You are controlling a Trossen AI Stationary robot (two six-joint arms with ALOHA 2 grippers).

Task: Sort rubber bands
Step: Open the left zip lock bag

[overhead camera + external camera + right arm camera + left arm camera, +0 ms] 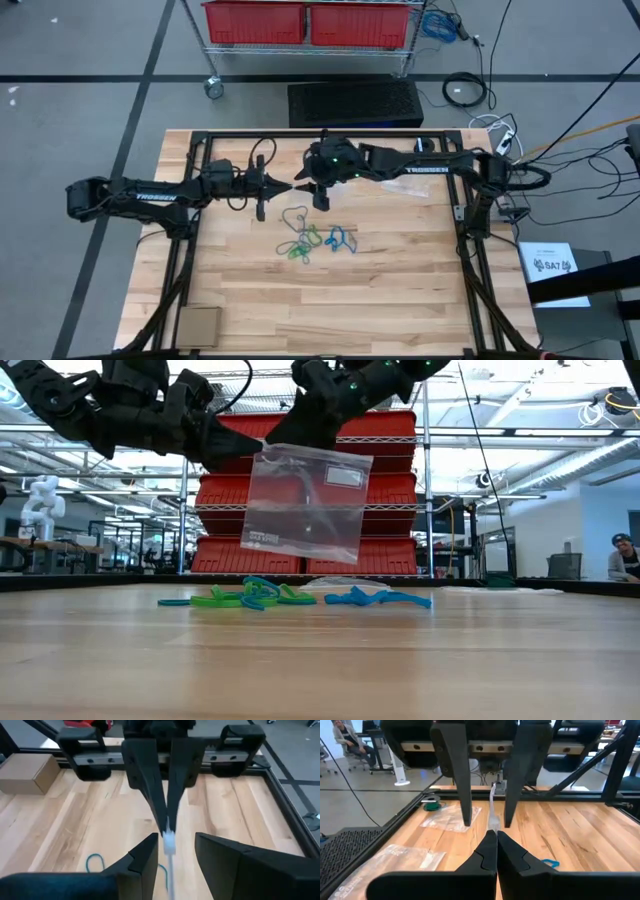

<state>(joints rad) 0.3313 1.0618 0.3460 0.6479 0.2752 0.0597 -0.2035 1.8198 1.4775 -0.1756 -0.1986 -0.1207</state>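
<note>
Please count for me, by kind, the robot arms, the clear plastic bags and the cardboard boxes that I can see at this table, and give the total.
Robot arms: 2
Clear plastic bags: 3 (one hanging in the air, two lying on the wood)
Cardboard box: 1
Total: 6

Clear glossy plastic bag (303, 500), wooden table (400, 290)

Bare wood lies open on the near half of the table (400, 300), broken only by a cardboard box (198, 325) at one near corner. At mid-table, rubber bands (312, 240) litter the boards, and a clear bag (305, 500) hangs above them between left gripper (285, 187) and right gripper (321, 200), blocking passage.
</note>
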